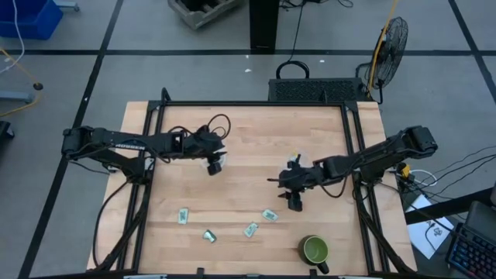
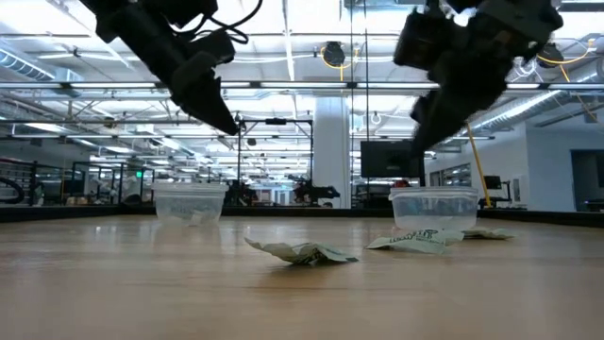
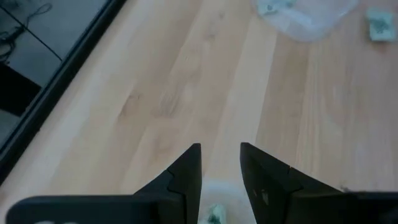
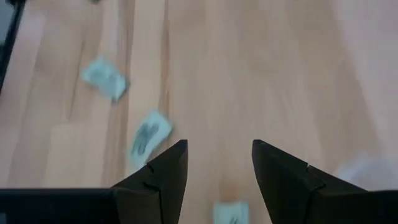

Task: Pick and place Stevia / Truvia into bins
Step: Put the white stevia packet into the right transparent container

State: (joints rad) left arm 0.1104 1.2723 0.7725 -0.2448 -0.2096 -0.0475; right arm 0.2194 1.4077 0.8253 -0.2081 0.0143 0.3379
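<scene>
Several green-and-white Stevia packets lie flat on the wooden table near its near edge. The left clear cup stands under my left gripper, which hovers above it, open by a narrow gap with nothing between the fingers; a packet lies in that cup. The right clear cup also holds a packet. My right gripper is open, above the table between the right cup and the packets; three packets show in its wrist view.
A green mug stands near the table's near right corner. A black frame rail runs along the table's sides. Bare wood lies between the two cups and toward the far edge.
</scene>
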